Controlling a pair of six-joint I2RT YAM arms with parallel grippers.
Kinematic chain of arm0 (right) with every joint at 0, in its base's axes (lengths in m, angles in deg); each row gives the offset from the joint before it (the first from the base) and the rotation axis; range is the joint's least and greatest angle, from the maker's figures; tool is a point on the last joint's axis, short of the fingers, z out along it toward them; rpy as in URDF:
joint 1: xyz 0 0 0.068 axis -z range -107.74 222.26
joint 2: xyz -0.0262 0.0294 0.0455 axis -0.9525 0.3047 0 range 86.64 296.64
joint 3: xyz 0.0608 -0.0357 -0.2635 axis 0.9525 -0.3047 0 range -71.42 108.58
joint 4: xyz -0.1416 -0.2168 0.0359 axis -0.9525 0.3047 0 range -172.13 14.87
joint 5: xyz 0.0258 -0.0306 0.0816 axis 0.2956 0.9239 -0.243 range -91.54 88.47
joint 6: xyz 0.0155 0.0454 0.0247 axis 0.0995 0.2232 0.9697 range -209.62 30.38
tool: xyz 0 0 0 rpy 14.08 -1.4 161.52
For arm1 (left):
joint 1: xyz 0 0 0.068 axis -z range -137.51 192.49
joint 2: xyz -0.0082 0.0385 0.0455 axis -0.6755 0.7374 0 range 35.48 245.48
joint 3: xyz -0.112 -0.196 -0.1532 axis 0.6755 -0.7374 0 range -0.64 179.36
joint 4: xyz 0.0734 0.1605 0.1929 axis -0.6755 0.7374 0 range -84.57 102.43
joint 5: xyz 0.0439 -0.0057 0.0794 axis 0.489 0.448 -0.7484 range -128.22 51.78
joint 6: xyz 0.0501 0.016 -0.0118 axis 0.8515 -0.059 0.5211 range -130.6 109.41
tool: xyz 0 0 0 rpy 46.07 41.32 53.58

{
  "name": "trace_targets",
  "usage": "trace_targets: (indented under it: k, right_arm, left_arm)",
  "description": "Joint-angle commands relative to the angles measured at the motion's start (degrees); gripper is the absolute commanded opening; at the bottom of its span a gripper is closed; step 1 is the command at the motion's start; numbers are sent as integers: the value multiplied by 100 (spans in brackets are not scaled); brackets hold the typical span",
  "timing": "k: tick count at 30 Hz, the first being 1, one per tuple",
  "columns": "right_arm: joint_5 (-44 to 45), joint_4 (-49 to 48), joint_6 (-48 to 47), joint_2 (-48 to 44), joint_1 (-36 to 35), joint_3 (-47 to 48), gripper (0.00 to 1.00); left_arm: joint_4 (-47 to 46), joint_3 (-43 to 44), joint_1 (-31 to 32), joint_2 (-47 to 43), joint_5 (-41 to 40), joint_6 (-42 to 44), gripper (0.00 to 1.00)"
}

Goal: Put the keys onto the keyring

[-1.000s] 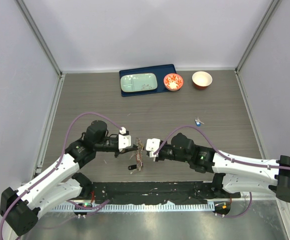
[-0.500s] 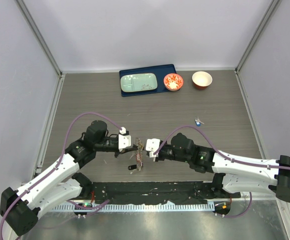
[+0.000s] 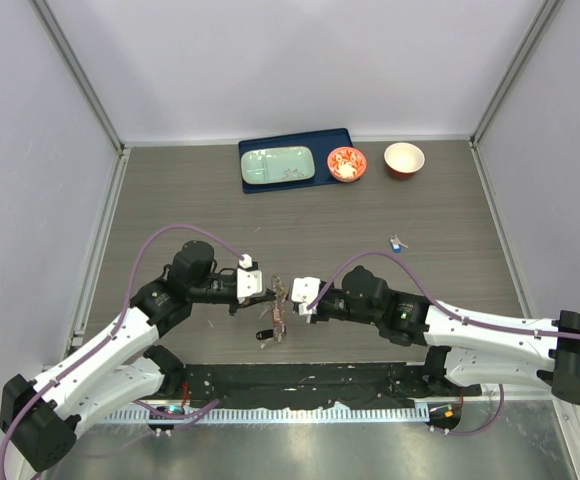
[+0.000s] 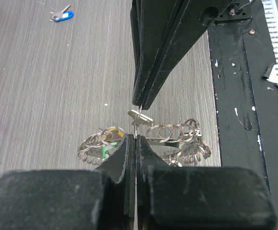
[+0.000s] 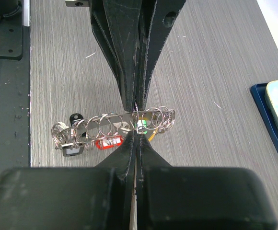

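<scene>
The keyring (image 3: 279,320) hangs off the table between both grippers. In the wrist views it shows edge-on as a thin metal band (image 4: 170,140) (image 5: 111,115) strung with several small split rings and keys with red, green, yellow and black heads. My left gripper (image 3: 273,292) (image 4: 135,137) is shut on the band's edge. My right gripper (image 3: 292,296) (image 5: 136,136) is shut on the band too, tip to tip with the left one. A blue-headed key (image 3: 397,242) (image 4: 61,16) lies loose on the table, far right of both grippers.
A dark blue tray (image 3: 322,142) with a pale green plate (image 3: 277,165) sits at the back. Beside it stand a red-and-white patterned bowl (image 3: 347,164) and a red bowl with a white inside (image 3: 404,159). A black mat (image 3: 300,380) runs along the near edge.
</scene>
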Motion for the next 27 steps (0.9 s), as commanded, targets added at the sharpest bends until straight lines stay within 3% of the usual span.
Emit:
trace_targets:
  k: [1,27]
  right_arm:
    - [-46,-143,12,1,-23,127,1]
    - [51,-170,56,81,-23,198,1]
  left_arm:
    - [-407,48,-25,-57,182,40,0]
    - [-354,74,-25,-22,262,101,0]
